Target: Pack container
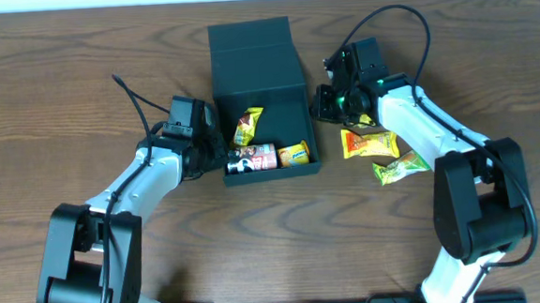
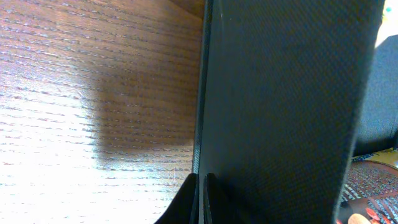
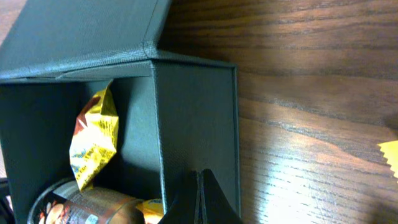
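Observation:
The dark teal container (image 1: 310, 121) stands at the table's middle with its flap lid (image 1: 253, 51) folded back. Inside lie a yellow packet (image 1: 247, 127), a round can-like snack (image 1: 252, 159) and a small yellow packet (image 1: 295, 154). My left gripper (image 1: 216, 158) is at the box's left wall. In the left wrist view the fingers (image 2: 200, 180) are shut together outside the wall. My right gripper (image 1: 322, 106) is at the right wall. In the right wrist view its fingers (image 3: 199, 177) are shut together against that wall (image 3: 199, 112), and the yellow packet (image 3: 93, 140) shows inside.
An orange-yellow packet (image 1: 370, 144) and a green packet (image 1: 401, 169) lie on the wooden table right of the box, under my right arm. A yellow packet corner (image 3: 390, 152) shows at the right wrist view's edge. Bare wood surrounds the box.

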Robot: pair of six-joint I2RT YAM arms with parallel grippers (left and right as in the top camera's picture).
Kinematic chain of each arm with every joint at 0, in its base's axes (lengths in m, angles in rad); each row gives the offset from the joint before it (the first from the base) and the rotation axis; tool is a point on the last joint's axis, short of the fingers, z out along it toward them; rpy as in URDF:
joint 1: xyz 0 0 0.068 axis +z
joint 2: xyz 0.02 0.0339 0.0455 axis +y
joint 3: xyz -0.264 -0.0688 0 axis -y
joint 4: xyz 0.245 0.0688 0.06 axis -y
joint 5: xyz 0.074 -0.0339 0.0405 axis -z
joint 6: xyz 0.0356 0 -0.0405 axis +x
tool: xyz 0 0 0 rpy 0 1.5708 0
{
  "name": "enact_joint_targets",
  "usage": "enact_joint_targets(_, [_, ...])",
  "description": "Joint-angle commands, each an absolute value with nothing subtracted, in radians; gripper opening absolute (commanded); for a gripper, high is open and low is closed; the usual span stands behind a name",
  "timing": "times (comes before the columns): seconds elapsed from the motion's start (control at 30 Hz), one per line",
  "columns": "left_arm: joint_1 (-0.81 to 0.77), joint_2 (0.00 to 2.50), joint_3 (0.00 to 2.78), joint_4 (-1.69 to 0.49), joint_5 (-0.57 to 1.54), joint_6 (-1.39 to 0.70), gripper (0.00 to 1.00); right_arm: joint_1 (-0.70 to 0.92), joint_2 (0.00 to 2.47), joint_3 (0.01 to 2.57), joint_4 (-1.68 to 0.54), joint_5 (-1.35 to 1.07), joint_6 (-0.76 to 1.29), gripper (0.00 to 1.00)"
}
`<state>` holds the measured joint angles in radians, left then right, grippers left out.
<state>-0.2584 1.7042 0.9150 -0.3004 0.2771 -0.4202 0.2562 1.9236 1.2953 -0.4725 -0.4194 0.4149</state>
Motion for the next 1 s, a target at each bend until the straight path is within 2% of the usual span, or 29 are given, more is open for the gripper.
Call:
enact_joint_targets(0.0, [-0.267,1.718,0.914,-0.31,0.252,-0.4,0.06,0.266,1.916,1.315,-0.477,-0.445,0.376,0.01])
enact_joint_targets(0.3, [-0.179,1.578,1.008,-0.418,0.109,-0.29,0.06,0.223,1.888,1.603,-0.781,-0.314,0.219,0.01])
enact_joint_targets(0.5, [-0.088,1.481,1.06,-0.377,0.101,-0.254,0.06,0.311,1.863,1.702,-0.807,-0.315,0.106,0.01])
enact_joint_targets(0.77, [-0.066,1.642,1.06,-0.236,0.254,-0.37,0.06,0.449,1.936,1.7,-0.809,-0.313,0.103,0.01])
enact_joint_targets(0.97, [-0.068,1.776,1.06,-0.093,0.329,-0.471,0.06,0.444,2.005,1.7,-0.826,-0.315,0.135,0.01])
